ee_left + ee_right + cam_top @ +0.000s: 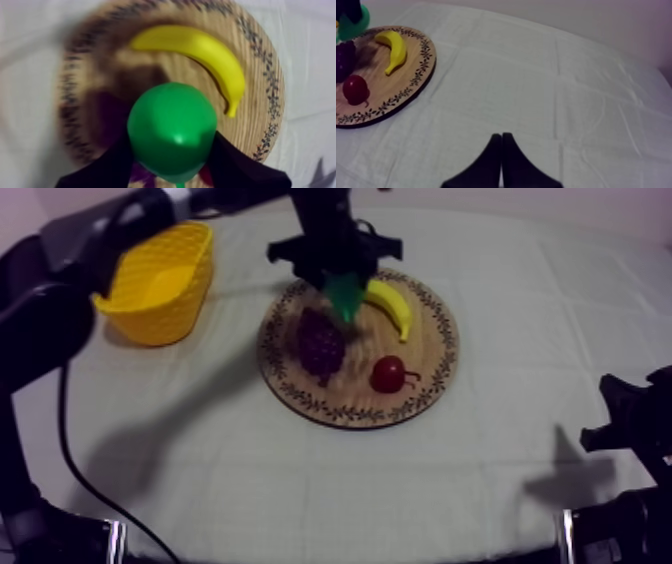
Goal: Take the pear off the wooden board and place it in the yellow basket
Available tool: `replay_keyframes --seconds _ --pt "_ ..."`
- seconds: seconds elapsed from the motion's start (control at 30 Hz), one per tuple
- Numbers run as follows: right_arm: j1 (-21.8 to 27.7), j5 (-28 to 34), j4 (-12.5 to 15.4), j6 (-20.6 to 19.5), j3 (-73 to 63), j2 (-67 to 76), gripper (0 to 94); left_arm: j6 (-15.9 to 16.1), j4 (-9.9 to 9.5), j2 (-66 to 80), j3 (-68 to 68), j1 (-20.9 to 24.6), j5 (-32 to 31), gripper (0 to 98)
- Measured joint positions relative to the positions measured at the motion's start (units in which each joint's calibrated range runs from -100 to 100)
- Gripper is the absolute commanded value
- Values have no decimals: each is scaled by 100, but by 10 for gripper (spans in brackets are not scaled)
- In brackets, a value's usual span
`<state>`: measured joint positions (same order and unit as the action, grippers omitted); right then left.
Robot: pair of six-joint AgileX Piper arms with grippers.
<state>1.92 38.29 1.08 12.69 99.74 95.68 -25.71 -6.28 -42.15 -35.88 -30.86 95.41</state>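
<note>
Over the wooden board point(432, 378), well apart from the yellow basket point(160, 288), the pear point(172, 130) is held clamped in the left gripper point(338, 280) and should be carried level above the basket rim before release; the right gripper point(501, 145) is closed on nothing.

Grey-white cloth point(300, 488) — creased, pale wall point(616, 20)

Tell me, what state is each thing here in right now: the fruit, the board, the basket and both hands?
board: flat on the table, three fruits on it.
pear: gripped by the left hand, over the board.
left hand: shut on the pear.
right hand: shut, holding nothing.
banana: lying on the board.
grapes: lying on the board.
small red fruit: lying on the board.
yellow basket: upright, empty.
</note>
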Motion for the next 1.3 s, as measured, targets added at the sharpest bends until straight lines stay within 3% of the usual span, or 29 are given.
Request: replay_keyframes --seconds 0.2,0.5,0.83,1.1,1.3 --pt "0 0 0 0 0 0 3 -127 -315 1287 629 336 381 474" --pt "0 0 0 0 0 0 3 36 -499 2646 1741 1207 257 483" --pt "0 9 0 0 0 0 3 263 -486 2288 2703 2152 -538 491" --pt "0 0 0 0 0 0 3 495 -376 1453 2771 2498 -1189 499" --pt "0 0 0 0 0 0 3 717 -192 894 2792 2647 -1745 634"
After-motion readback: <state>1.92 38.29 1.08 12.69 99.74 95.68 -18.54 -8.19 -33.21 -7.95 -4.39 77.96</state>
